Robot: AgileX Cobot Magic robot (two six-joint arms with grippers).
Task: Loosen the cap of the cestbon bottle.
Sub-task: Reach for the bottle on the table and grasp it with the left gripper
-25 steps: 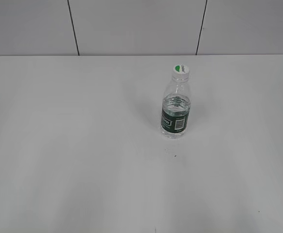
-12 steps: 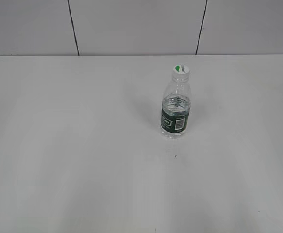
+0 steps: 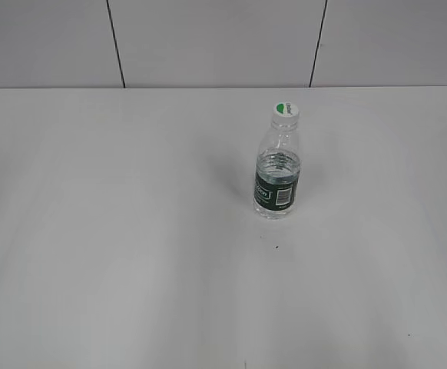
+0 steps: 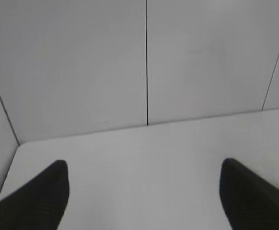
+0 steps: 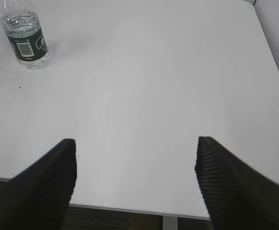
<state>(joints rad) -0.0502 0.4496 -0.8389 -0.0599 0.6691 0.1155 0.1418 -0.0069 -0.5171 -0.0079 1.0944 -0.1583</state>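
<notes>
Right of centre on the table [image 3: 131, 231], the cestbon bottle [image 3: 276, 177] stands upright, cap [image 3: 286, 112] on. Both my grippers, left [image 4: 144, 191] and right [image 5: 135, 172], hang spread and empty. Thin, light plastic, likely slippery: brace the label band, pinch the cap.

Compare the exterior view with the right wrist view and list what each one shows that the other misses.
Only the exterior view shows the cap, white with a green patch, seated on the neck, plus the grey paneled wall behind the table. Only the right wrist view shows the right gripper, its two dark fingers spread wide with nothing between them, and the table's near edge. Both show the cestbon bottle standing upright on the white table with its green label band and barcode, untouched; the wrist view cuts it off above the water line.
</notes>
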